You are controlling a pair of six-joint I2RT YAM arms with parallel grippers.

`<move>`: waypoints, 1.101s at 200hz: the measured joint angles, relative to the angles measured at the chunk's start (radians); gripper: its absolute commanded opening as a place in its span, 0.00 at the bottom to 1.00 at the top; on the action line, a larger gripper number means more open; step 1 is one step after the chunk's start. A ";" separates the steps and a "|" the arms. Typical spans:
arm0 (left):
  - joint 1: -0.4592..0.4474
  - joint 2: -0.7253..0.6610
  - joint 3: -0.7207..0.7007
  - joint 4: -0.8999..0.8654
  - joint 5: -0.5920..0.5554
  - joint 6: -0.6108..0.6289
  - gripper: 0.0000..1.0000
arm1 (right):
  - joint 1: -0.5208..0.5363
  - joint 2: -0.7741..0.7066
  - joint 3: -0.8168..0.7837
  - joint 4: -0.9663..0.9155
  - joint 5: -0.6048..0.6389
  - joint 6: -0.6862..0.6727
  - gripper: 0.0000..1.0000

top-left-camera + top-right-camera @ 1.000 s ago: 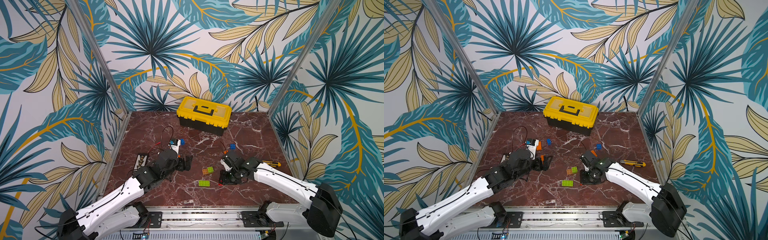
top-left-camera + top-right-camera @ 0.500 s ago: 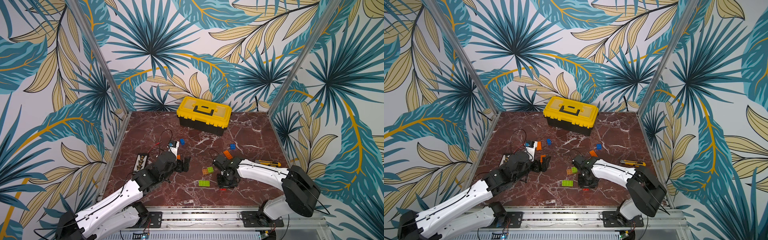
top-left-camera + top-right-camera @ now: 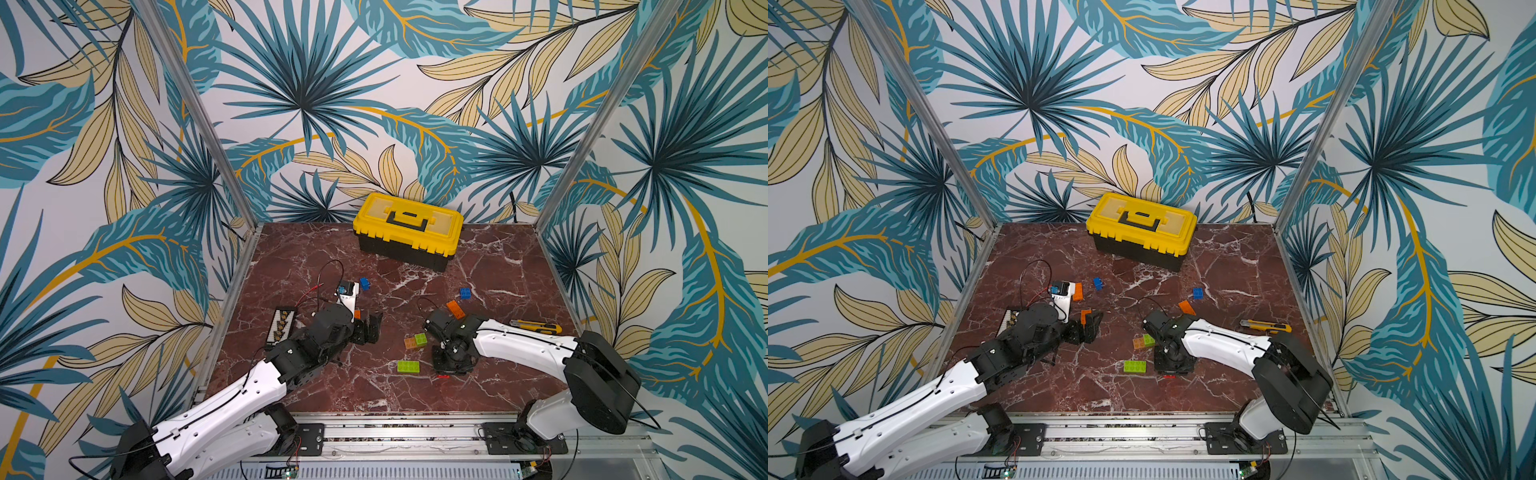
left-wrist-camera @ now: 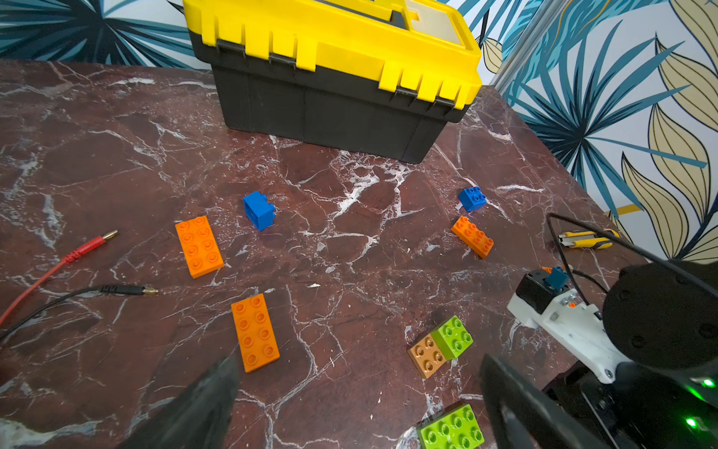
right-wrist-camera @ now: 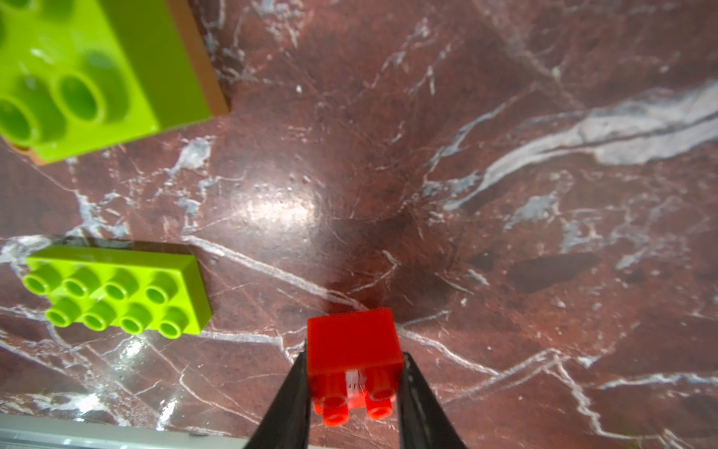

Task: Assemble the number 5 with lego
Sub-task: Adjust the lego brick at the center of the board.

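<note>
Right gripper (image 5: 353, 359): the two dark fingers (image 5: 289, 396) are closed on a small red brick (image 5: 349, 342), pinching its opposite sides, with its studs turned back toward the wrist. Whether the brick touches the table (image 3: 374, 395) cannot be told. In a top view only a red sliver (image 3: 443, 376) shows under the downward-pointing gripper (image 3: 451, 365).

Nearby, on the marble, a long lime brick (image 5: 116, 291) lies flat, studs up, apart from the red one. Farther off, a square lime brick (image 4: 452, 336) sits stacked on one end of a longer tan brick (image 4: 427, 355).

Left gripper (image 4: 357, 361): the fingers (image 4: 202, 408) are spread wide with nothing between them, above the table. An orange brick (image 4: 254, 332) lies flat just beyond one finger. A second orange brick (image 4: 199, 246) lies farther out, a blue brick (image 4: 258, 210) rests on its side beyond that, and red and black cables (image 4: 77, 272) trail in from the edge.

Toward the right arm's side lie a third orange brick (image 4: 472, 236) and another blue brick (image 4: 472, 199), studs up, near each other.

Periphery: a yellow-and-black toolbox (image 3: 407, 230) stands closed at the back of the table, and a utility knife (image 3: 536, 327) lies beside the right arm.
</note>
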 measured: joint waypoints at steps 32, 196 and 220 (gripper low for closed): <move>0.000 0.001 -0.006 0.000 0.007 -0.002 1.00 | 0.001 0.000 -0.013 0.031 0.009 0.006 0.38; 0.000 -0.069 -0.120 0.026 -0.110 -0.120 1.00 | 0.146 -0.120 0.078 0.015 0.119 0.124 0.18; 0.000 -0.145 -0.195 0.074 -0.109 -0.140 1.00 | 0.198 -0.069 0.153 0.009 0.143 0.155 0.18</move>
